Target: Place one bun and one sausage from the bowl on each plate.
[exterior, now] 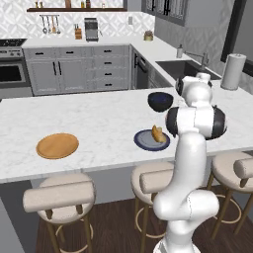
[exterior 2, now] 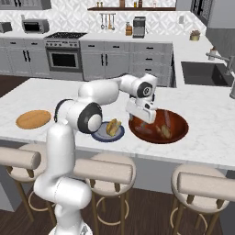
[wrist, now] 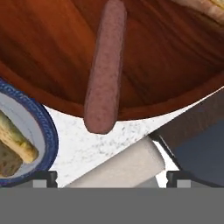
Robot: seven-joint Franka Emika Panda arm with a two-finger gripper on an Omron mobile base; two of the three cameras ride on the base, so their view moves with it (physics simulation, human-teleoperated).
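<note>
A brown wooden bowl (exterior 2: 180, 132) stands on the island beside the slate-blue plate (exterior 2: 100, 136). A golden bun (exterior 2: 113, 126) lies on that plate. My gripper (exterior 2: 143, 120) hangs open over the bowl's left rim with nothing between its fingers. In the hand view a reddish-brown sausage (wrist: 105, 70) lies straight ahead of the gripper (wrist: 112, 179), its near end reaching over the bowl (wrist: 43, 48) rim. A paler bun (wrist: 203, 6) shows at the top right corner. The blue plate (wrist: 41, 127) with its bun (wrist: 15, 140) sits at the left. The orange plate (exterior: 57, 146) lies bare, far to the left.
Padded bar stools (exterior: 59, 195) line the near edge of the island. A sink (exterior 2: 202, 73) with a faucet and a paper towel roll (exterior: 233, 70) are on the counter behind. In the left base view the arm hides the brown bowl (exterior: 159, 101).
</note>
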